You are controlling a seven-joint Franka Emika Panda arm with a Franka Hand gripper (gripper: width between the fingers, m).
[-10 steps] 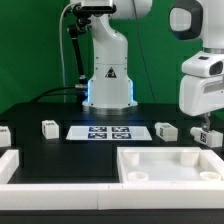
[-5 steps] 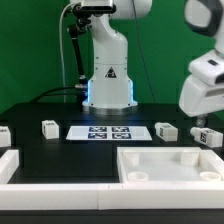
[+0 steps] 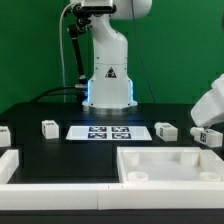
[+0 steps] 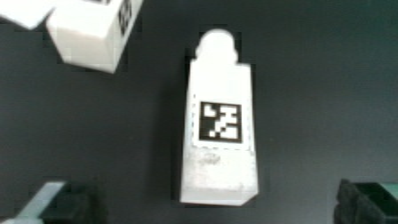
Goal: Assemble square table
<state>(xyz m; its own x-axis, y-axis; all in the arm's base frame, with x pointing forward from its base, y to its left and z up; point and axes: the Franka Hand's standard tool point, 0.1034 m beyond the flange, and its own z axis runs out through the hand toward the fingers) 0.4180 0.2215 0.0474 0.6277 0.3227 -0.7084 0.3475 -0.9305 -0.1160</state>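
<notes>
square top (image 3: 170,165) sits nearest, no legs fitted yet. step looks like the first leg pick: leg (image 4: 219,120) lies flat at the exterior view's right, second leg (image 4: 89,35) near it. gripper (image 4: 210,203) hovers over it, jaws wide apart, empty. next: descend, straddle, close.

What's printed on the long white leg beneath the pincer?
The leg carries a black-and-white square tag, clearest in the wrist view.
</notes>
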